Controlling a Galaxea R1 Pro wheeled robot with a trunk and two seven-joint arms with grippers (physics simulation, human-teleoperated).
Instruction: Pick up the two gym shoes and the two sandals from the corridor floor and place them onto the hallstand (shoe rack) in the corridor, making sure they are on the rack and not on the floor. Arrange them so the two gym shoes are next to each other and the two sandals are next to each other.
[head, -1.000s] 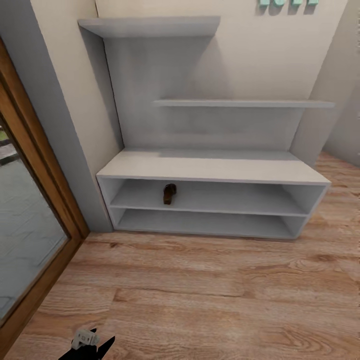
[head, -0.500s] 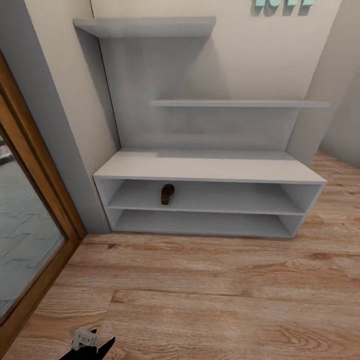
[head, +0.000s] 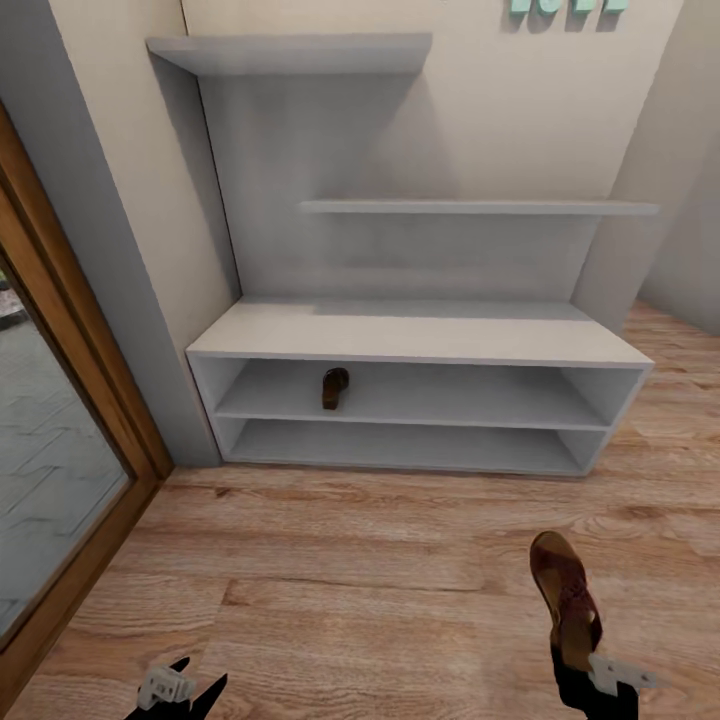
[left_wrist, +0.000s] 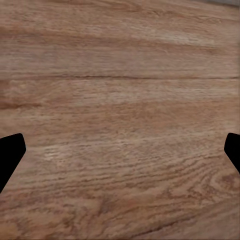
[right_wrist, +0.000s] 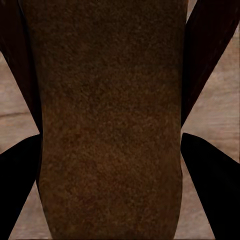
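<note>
The right hand (head: 592, 668) has a dark brown sandal (head: 566, 598) clamped at its heel end, the rest of the shoe reaching away from the hand toward the hallstand (head: 420, 340). In the right wrist view the sandal's sole (right_wrist: 110, 120) runs straight out between the two black fingers (right_wrist: 212, 192), which press against its edges on either side. The left hand (head: 180, 690) hangs low over the corridor floor (head: 380, 580), well apart from the right one, its fingers (left_wrist: 10, 155) spread wide with nothing but bare planks between them.

Ahead of both hands lies a stretch of open floor, then the rack. The other sandal (head: 335, 388) already sits on the upper shelf row, beyond the left hand rather than the right and toward that end of the shelf. The step in hand looks like carrying the held sandal to join it. To do that well, the sandal should probably go in level with the shelf opening, toe first, and be set down just beside its partner, lying the same way, without knocking it deeper. The opening is low, so the hand likely needs to come in flat under the top surface.

The right hand is cut off by the picture's edge, so how deep its hold on the heel goes is hard to judge. The shelved sandal is small and shadowed; which way it faces cannot be told. The two gym shoes are nowhere among what these views take in.
</note>
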